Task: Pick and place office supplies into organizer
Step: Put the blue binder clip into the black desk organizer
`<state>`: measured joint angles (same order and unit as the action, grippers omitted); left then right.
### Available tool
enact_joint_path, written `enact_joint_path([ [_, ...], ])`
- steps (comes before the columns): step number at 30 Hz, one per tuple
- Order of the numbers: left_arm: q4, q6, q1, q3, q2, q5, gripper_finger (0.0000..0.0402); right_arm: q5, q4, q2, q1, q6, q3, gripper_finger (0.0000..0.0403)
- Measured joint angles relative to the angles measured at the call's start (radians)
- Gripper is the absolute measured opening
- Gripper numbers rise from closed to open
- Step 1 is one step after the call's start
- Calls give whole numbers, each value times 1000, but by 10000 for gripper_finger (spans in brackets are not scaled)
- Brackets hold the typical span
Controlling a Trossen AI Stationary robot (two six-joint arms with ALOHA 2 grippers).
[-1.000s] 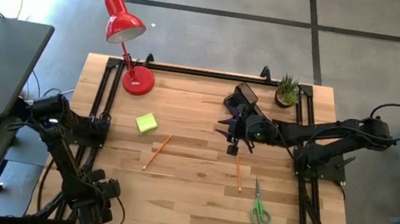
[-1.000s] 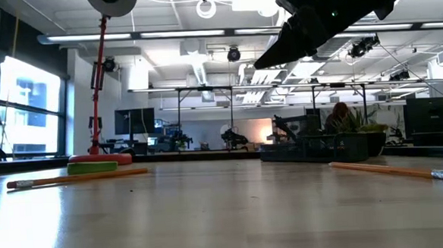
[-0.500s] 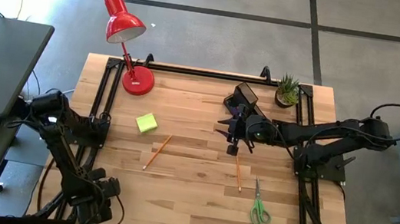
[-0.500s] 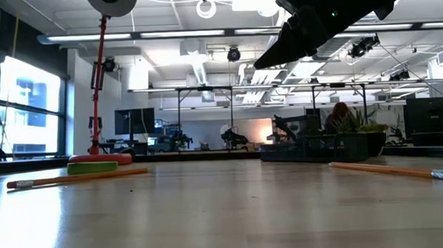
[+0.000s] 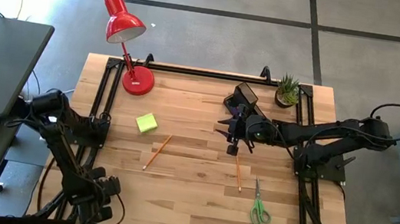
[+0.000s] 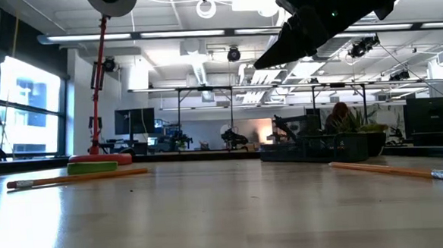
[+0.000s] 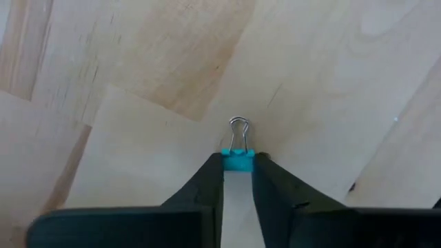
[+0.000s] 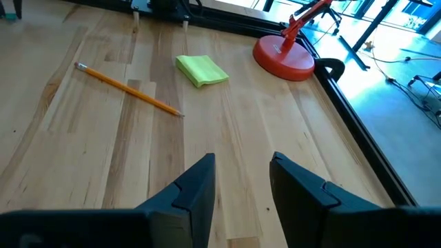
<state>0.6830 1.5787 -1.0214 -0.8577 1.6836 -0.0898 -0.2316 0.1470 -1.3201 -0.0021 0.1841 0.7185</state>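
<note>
Right claw hovering empty by the organizer; left claw gripping a binder clip

High view: the right claw (image 5: 234, 137) hangs beside the organizer (image 5: 244, 97), just above a pencil (image 5: 238, 173); scissors (image 5: 259, 209) lie nearer the table's (image 5: 195, 204) edge. Low view: nothing hangs from it. Left wrist view: the left claw (image 7: 238, 180) pinches a teal binder clip (image 7: 238, 157). Right wrist view: fingers (image 8: 196, 186) narrowly apart, empty; sticky-note block (image 8: 201, 70) ahead. Best to descend squarely across the pencil's middle.
</note>
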Motion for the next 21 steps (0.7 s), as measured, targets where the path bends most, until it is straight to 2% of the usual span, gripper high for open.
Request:
enact_joint_path([
  [5,-4,-2,0,3,-26,3,26,0,0,0,0,0,0,129],
  [14,22,-38,0,5,-64,7,80,0,8,0,0,0,0,129],
  [21,95,-136,60,4,-112,-139,81,0,34,0,0,8,0,129],
])
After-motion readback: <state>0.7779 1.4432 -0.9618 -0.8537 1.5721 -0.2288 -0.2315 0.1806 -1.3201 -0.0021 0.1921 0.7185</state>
